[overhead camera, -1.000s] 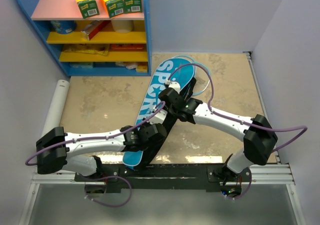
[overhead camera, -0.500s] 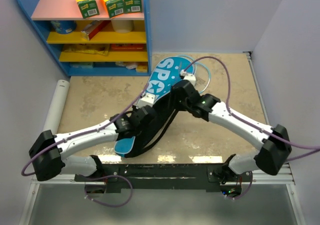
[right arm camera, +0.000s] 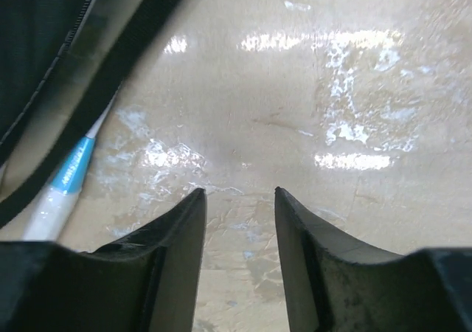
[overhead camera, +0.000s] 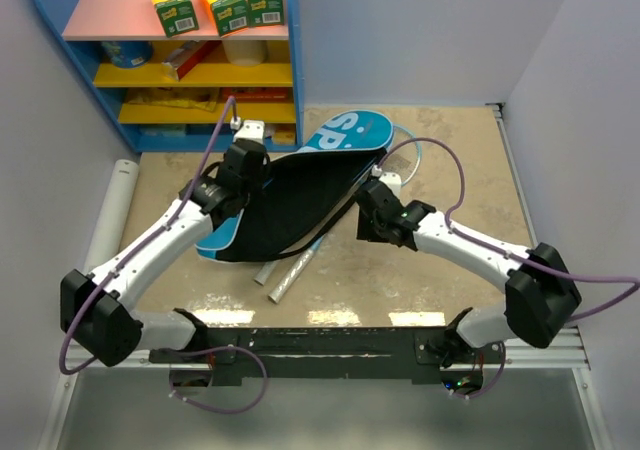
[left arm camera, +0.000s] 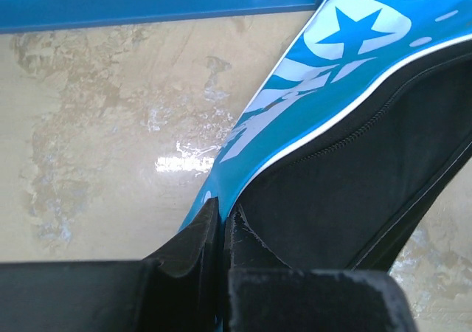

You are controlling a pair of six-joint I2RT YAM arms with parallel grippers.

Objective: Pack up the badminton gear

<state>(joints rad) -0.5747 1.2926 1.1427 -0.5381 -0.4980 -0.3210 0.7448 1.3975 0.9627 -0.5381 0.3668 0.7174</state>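
Observation:
The blue "SPORT" bag (overhead camera: 345, 130) lies across the middle of the table with its black inside (overhead camera: 290, 205) spread open. My left gripper (overhead camera: 250, 175) is shut on the bag's blue edge (left arm camera: 251, 136), holding the narrow end up near the shelf. Two silver-white racket handles (overhead camera: 287, 273) stick out from under the black flap. A thin light-blue racket rim (overhead camera: 412, 165) shows past the bag's wide end. My right gripper (overhead camera: 365, 228) hangs open over bare table right of the flap, holding nothing. In the right wrist view, a handle (right arm camera: 63, 192) and the bag's black strap (right arm camera: 125, 59) lie left of my gripper (right arm camera: 240, 192).
A blue shelf unit (overhead camera: 170, 60) with orange-green boxes (overhead camera: 218, 0) on top stands at the back left. A white tube (overhead camera: 110, 215) lies along the left wall. Grey walls close in both sides.
My left gripper has swung the bag's narrow end up and left toward the shelf, spreading the black flap and uncovering the racket handles. My right gripper has opened, let go of the bag and drawn back.

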